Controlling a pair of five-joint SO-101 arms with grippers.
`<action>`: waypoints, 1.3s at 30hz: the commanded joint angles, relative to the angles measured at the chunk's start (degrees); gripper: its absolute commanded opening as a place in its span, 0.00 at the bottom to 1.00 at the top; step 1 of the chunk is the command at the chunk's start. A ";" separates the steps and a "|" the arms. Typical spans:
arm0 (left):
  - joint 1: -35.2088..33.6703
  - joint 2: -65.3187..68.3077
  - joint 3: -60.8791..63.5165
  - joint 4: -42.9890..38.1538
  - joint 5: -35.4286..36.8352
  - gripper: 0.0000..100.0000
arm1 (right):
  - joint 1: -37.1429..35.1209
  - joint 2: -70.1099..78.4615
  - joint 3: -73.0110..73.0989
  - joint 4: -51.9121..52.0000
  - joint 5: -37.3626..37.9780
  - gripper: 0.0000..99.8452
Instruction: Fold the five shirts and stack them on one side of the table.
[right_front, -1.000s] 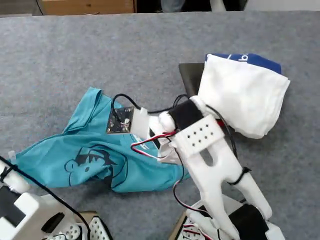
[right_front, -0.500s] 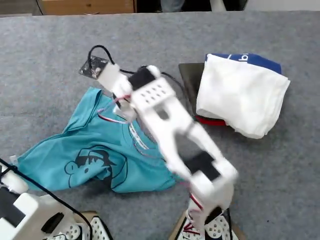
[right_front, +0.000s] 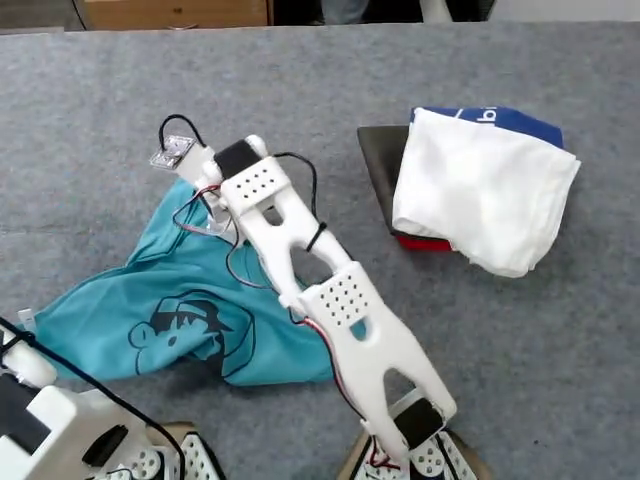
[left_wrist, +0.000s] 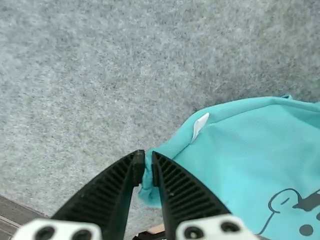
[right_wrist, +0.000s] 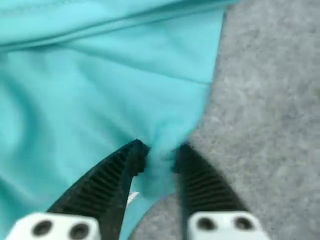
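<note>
On the grey surface (right_front: 100, 90) the teal shirt (right_front: 200, 320) lay unfolded and rumpled. Its long axis ran across the near part of the surface, from a pointed corner at the left edge to a broader end beside the base of my right arm, and a third corner pointed up and away toward the far side. Its printed figure (right_front: 190, 335) faced upward near the middle. My right hand (right_wrist: 159, 152) was on that far corner, its fingers drawn in on a raised bunch of the teal cloth, so that only the pinched fold kept them apart. My left hand (left_wrist: 147, 162) was at the pointed left corner, clenched almost fully, with a thin edge of the same shirt between the ribbed fingers; a small white tag (left_wrist: 200, 126) stuck out of the seam near them. Well apart, on the right side of the surface, a folded white shirt (right_front: 485, 190) sat on top of a stack, with a blue shirt (right_front: 510, 118) showing behind it and a dark one (right_front: 380, 160) jutting out beneath.
</note>
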 joint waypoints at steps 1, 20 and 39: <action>0.04 -1.76 -0.31 -0.88 0.62 0.03 | 0.97 3.38 -7.52 2.37 -0.70 0.02; 15.34 -1.49 6.46 -2.46 0.62 0.03 | 10.37 -46.11 68.35 1.32 14.68 0.01; 16.13 -1.41 12.88 -25.67 13.19 0.03 | 15.21 -65.89 77.85 -1.85 17.76 0.20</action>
